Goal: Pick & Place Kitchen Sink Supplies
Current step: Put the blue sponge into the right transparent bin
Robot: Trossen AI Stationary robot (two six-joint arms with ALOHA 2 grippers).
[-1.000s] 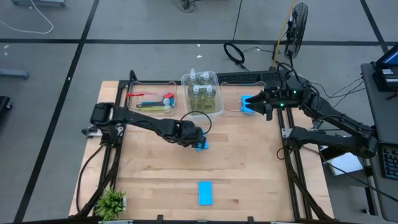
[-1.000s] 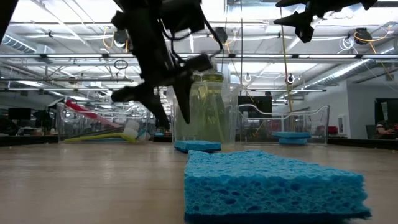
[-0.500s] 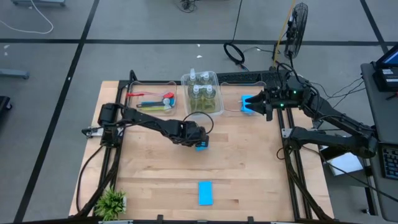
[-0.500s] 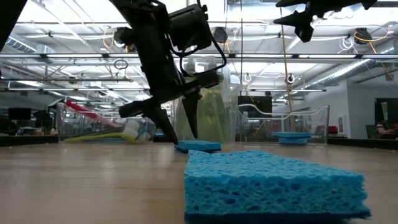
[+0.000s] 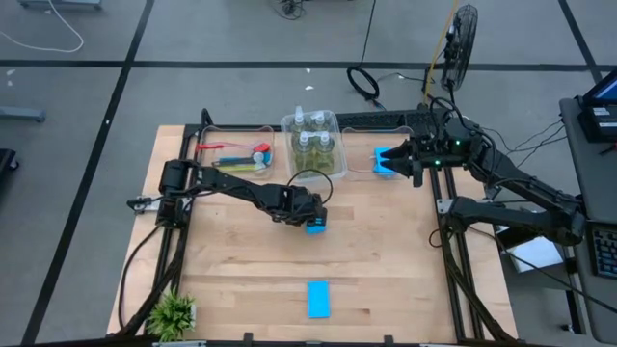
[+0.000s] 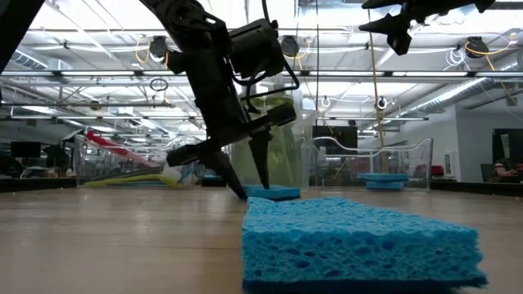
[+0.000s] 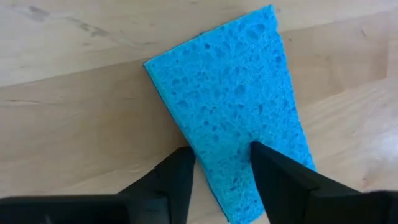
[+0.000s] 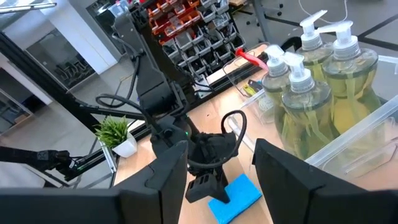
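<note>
Two sponges on table: one nearest front edge, another mid-table. Left gripper angled down over the mid-table one, fingers part-open, straddling its edge, not lifted. Bottles in bin behind. Right gripper raised over far-right bin, part-open, nothing held, sponge beneath.

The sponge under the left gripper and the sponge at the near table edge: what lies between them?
Nothing: in the high view only bare table lies between the sponge at the left gripper and the near sponge.
</note>
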